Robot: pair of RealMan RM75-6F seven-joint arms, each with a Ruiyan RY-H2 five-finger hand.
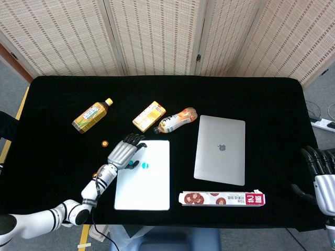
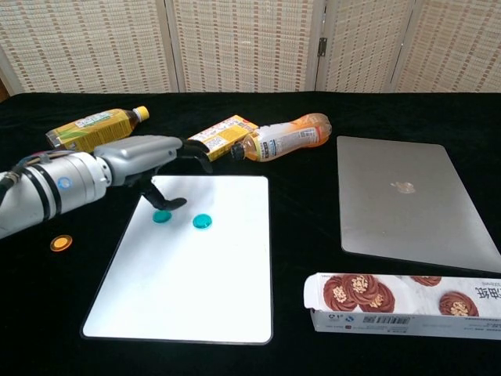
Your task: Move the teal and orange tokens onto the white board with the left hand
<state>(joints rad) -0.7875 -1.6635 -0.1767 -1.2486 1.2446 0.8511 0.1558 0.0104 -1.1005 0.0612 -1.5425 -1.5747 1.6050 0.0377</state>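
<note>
A snack box [image 2: 403, 304] is seen nearest the camera, beside a white board [image 2: 188, 290] on which two teal tokens [image 2: 182, 219] lie freed. Above them the left hand [image 2: 149, 157] is held empty, fingers spread. An orange token [image 2: 61, 243] rests on the black cloth, off the board. The right hand [image 1: 320, 175] is held empty, fingers extended.

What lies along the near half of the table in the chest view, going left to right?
Orange token → teal token → second teal token, both on the white board → laptop and, nearer the camera, the cookie box.
</note>
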